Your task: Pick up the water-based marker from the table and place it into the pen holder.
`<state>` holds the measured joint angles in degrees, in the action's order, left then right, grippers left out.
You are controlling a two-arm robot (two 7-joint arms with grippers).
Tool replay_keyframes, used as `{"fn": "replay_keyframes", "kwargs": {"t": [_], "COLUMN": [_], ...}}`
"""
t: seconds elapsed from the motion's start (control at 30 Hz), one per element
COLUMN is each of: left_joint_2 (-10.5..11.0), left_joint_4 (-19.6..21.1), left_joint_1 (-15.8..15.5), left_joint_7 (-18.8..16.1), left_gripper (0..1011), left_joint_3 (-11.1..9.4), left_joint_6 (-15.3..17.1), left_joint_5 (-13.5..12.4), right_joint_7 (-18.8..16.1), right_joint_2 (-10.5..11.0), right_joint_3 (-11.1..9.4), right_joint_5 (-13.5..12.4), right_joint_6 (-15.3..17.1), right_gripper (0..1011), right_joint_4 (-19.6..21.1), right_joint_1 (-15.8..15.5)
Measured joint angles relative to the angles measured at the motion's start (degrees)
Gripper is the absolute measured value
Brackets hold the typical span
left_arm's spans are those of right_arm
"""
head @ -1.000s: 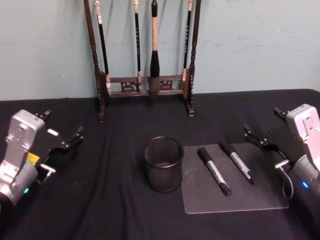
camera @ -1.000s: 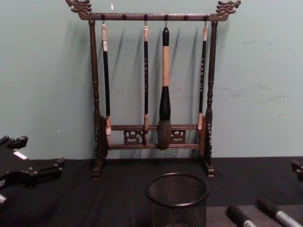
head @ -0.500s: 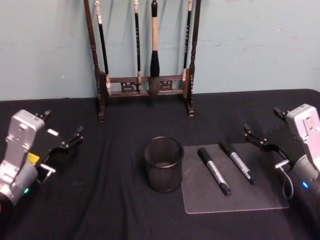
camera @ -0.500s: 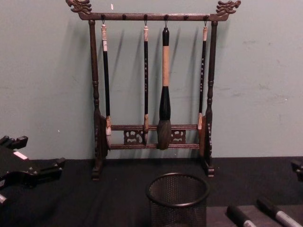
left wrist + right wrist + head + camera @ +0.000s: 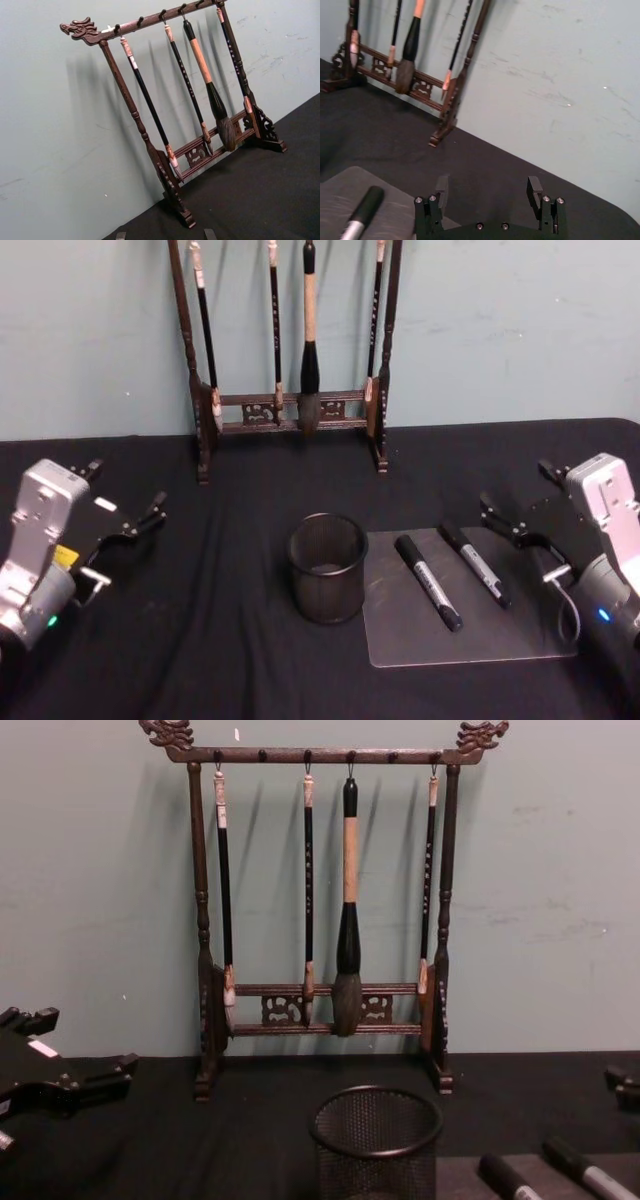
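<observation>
Two black water-based markers with pale bands lie side by side on a grey mat (image 5: 500,635) on the black table (image 5: 200,640): one (image 5: 428,582) nearer the pen holder, the other (image 5: 475,563) to its right. The pen holder (image 5: 327,567), a round black mesh cup, stands upright left of the mat and looks empty. My right gripper (image 5: 515,488) hovers open just right of the markers, nothing between its fingers; in the right wrist view the gripper (image 5: 487,186) is to the right of a marker cap (image 5: 362,212). My left gripper (image 5: 125,490) is open at the far left.
A tall dark wooden brush rack (image 5: 290,410) with several hanging brushes stands at the back against the green wall, behind the holder. In the chest view the holder (image 5: 376,1140) sits in front of the rack (image 5: 320,1010), with the marker caps (image 5: 510,1178) at the lower right.
My right gripper has shifted slightly left, toward the markers. The left arm, markers and holder have not moved.
</observation>
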<state>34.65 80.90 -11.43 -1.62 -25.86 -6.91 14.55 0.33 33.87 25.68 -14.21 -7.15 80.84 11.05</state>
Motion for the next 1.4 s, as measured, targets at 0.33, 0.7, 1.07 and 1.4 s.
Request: {"fn": "replay_keyframes", "kwargs": {"t": [0.33,0.7,1.07,1.4], "left_joint_2": [0.0,0.0,0.0,0.0], "left_joint_4": [0.0,0.0,0.0,0.0], "left_joint_1": [0.0,0.0,0.0,0.0], "left_joint_7": [0.0,0.0,0.0,0.0], "left_gripper": [1009,1009,1009,1009], "left_joint_3": [0.0,0.0,0.0,0.0], "left_joint_6": [0.0,0.0,0.0,0.0], "left_joint_5": [0.0,0.0,0.0,0.0], "right_joint_7": [-4.5,-8.5,-11.6,-12.9], "right_joint_2": [-1.8,-3.3,-4.5,-5.0], "right_joint_3": [-1.2,-3.3,-4.1,-3.7], "right_joint_5": [-2.2,-6.5,-7.8,-5.9], "right_joint_6": [0.8,6.8,13.6,15.8], "right_gripper": [1002,1002,1003,1002], "right_joint_4": [0.1,0.9,1.1,0.4], "right_joint_1": [-0.1,-0.6,-0.4,-0.2]}}
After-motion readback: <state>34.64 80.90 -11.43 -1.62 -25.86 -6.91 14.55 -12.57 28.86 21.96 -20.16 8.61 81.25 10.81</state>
